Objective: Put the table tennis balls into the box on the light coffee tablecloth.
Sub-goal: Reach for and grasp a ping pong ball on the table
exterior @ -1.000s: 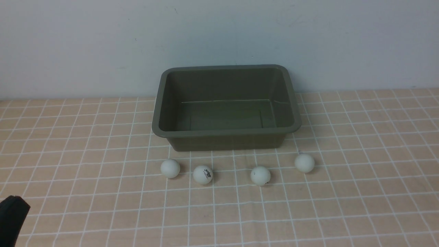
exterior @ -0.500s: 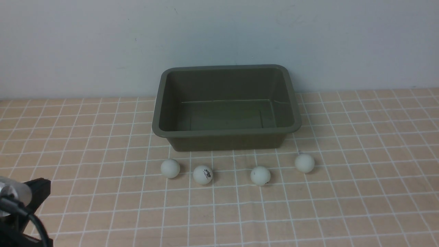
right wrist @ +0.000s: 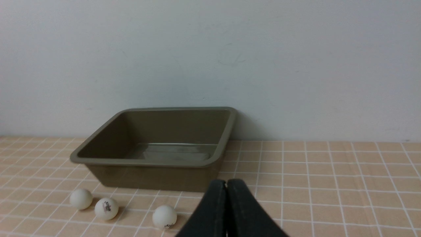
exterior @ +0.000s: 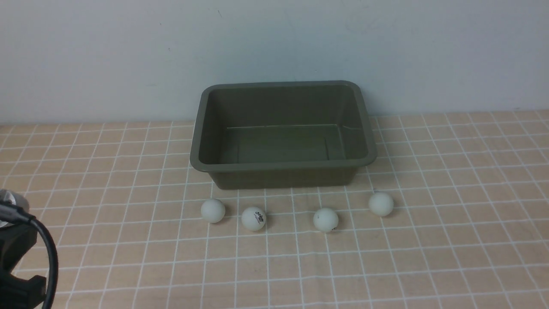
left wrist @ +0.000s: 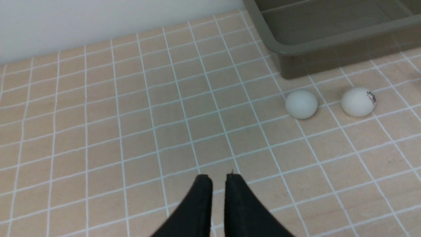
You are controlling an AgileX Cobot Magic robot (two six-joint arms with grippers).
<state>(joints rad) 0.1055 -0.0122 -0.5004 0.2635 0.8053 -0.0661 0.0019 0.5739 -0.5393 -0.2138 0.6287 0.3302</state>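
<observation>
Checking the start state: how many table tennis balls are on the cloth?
4, in a row on the tablecloth near the box: leftmost ball, logo ball, third ball, rightmost ball. None in the box.

The box (exterior: 283,165) sits on the light coffee tablecloth (exterior: 450,257) in the upper middle of the front view, with the wall (exterior: 128,51) behind it. Just below it, in a loose row on the cloth and none touching, lie the leftmost table tennis ball (exterior: 212,210) and the second ball (exterior: 253,218) under the box's left half. The third ball (exterior: 325,220) lies under its right half, and the rightmost ball (exterior: 381,204) past its lower right corner.
</observation>
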